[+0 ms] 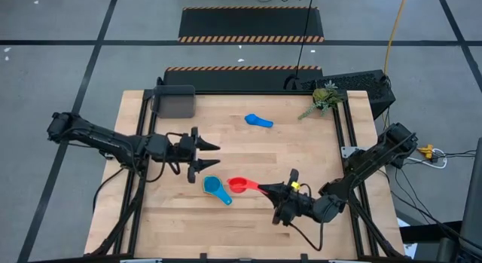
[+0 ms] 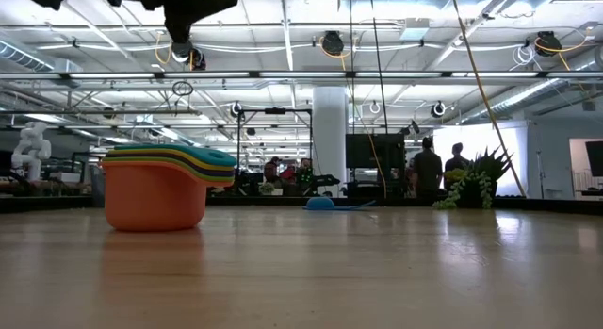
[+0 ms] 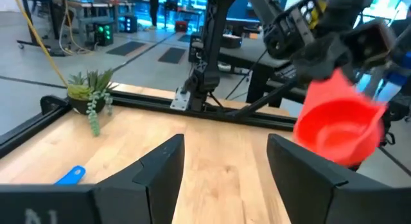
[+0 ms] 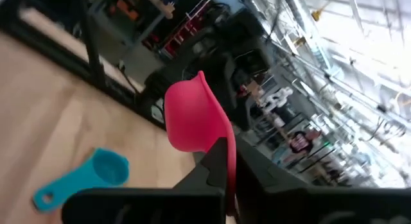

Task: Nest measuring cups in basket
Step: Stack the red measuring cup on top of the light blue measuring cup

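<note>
I see the red cup (image 1: 238, 185) held by its handle in my right hand (image 1: 268, 190), lifted off the desk (image 1: 301, 154) near the middle front. A light blue cup (image 1: 216, 189) lies just to its left. My left hand (image 1: 207, 156) hovers open left of centre. The basket (image 1: 174, 101) sits far left; I think the orange-bottomed stack (image 2: 168, 183) lies elsewhere.
</note>
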Controlling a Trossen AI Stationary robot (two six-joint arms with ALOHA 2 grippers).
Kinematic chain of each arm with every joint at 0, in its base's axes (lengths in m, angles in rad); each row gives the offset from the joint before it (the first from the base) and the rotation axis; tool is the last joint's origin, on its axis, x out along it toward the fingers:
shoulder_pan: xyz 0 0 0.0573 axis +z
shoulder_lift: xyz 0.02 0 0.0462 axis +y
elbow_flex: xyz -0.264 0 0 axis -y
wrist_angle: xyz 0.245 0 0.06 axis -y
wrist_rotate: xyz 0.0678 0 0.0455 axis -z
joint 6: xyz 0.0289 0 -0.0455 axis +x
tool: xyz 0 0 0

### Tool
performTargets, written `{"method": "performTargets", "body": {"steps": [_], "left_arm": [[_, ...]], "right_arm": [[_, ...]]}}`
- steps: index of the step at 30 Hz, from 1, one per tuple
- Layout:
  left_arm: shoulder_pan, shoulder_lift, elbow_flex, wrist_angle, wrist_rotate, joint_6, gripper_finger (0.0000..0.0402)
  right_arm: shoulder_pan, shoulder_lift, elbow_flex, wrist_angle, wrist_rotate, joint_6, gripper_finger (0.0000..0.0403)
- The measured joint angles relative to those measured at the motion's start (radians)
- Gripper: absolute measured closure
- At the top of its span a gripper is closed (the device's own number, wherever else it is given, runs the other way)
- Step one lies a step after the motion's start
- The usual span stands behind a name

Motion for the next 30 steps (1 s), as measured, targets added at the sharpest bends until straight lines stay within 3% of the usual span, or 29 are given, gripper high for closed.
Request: {"method": "performTargets", "body": {"steps": [8,21,30], "left_arm": [[-0.004,-0.042,-0.036,0.023,-0.034,0.028,0.0177],[-0.045,-0.143,-0.104,0.034,-0.066,0.070,0.0177],[-0.042,-0.226,-0.181,0.033,-0.097,0.048,0.0177]], "right_arm": [[-0.008,0.038,0.089,-0.061,-0.001,0.128,0.0403],[-0.069,0.344,0.389,-0.152,0.000,0.042,0.0403],[-0.114,0.433,0.419,-0.197,-0.023,-0.034,0.0403]]}}
